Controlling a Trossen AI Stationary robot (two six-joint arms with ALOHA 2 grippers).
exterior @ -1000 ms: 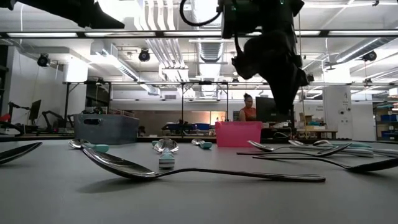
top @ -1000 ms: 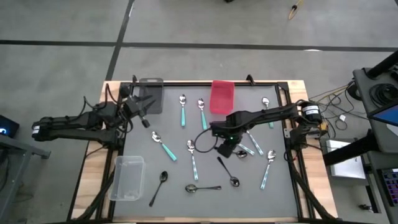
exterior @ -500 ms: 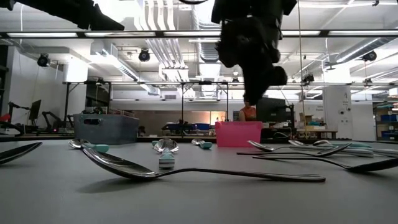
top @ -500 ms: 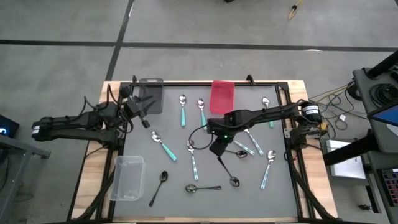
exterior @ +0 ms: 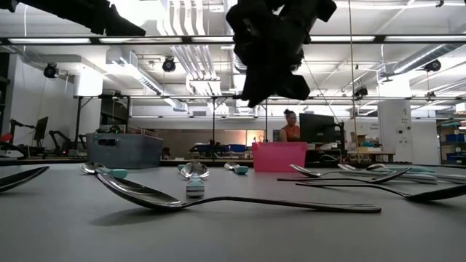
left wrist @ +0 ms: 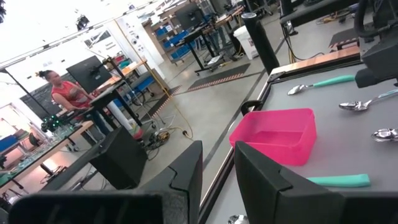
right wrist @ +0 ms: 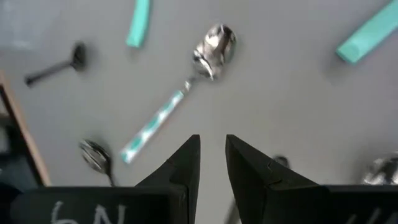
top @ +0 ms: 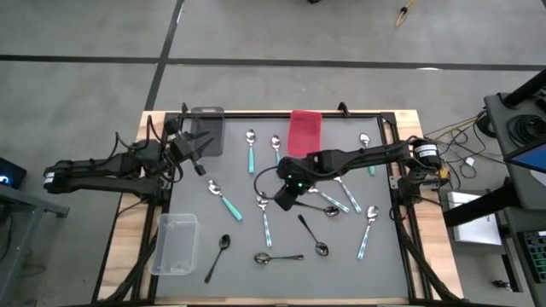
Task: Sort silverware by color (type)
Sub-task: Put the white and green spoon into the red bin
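Front edge of mat: black spoon (top: pixel 217 254), dark spoon (top: pixel 279 257) lying crosswise, another black spoon (top: pixel 312 234) just right of it; clear bin (top: pixel 174 244) at the front left.
Right side of mat: teal-handled spoon (top: pixel 367 228), apart from the others.
Mid-mat spoons: teal-handled spoon (top: pixel 264 217) just left of the right gripper; in the right wrist view, same spoon (right wrist: pixel 180 94) beyond the fingertips, bowl away from the gripper.
Right gripper (top: pixel 282 198): over the middle of the mat, raised off the surface, fingers a narrow gap apart, nothing held.
Left of centre: teal-handled spoon (top: pixel 223 199), lying aslant.
Left gripper (top: pixel 195 152): at the left rear of the mat beside the grey bin (top: pixel 206 130), fingers slightly parted, nothing between them.
Rear row: two teal-handled spoons (top: pixel 252 149) side by side, left of the red bin (top: pixel 304 132); one more spoon (top: pixel 367 148) near the right rear corner.
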